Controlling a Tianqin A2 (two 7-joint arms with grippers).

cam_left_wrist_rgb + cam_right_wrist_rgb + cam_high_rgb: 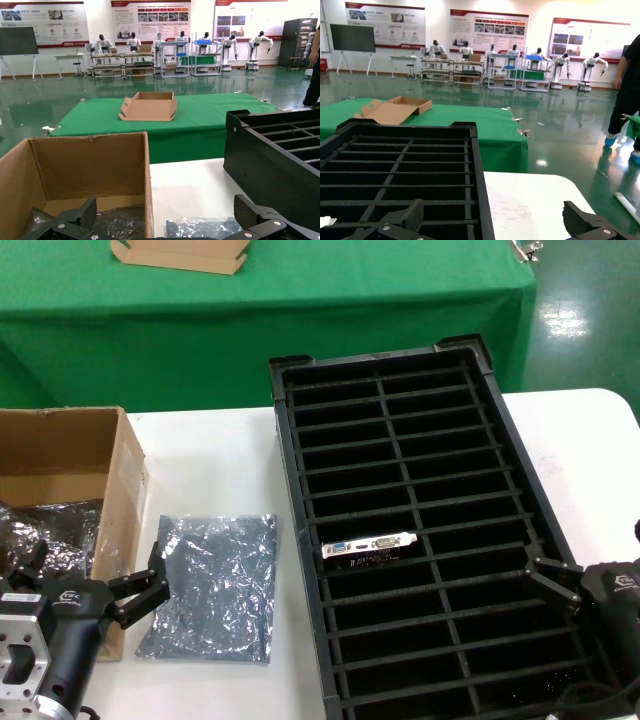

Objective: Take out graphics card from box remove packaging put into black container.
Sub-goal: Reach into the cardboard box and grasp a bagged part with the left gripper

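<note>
White table (220,455): bears, left to right, the box, the packaging and the black container. Box (60,455): brown corrugated carton, open at the top, at the table's left edge; crumpled dark plastic film (55,525) lies inside it. Packaging (212,585): wrinkled silver-grey antistatic bag, lying flat on the table between the box and the black container, just beside both. Black container (400,440): long ribbed crate with two columns of narrow slots, running from near to far over the table's middle and right. Graphics card (370,545): stands on edge in a slot of the left column, about midway along the crate, its silvery bracket with a blue port and a white port facing up. Left gripper (95,580): at the near left, above the box's right wall, fingers spread and holding nothing; one fingertip (155,585) reaches over the packaging's left edge. Right gripper (500,220): at the near right, over the black container's right rim, fingers spread apart and holding nothing. Green-covered table (300,280): beyond the white table, carrying a small flat cardboard tray (180,254) at its far left.
</note>
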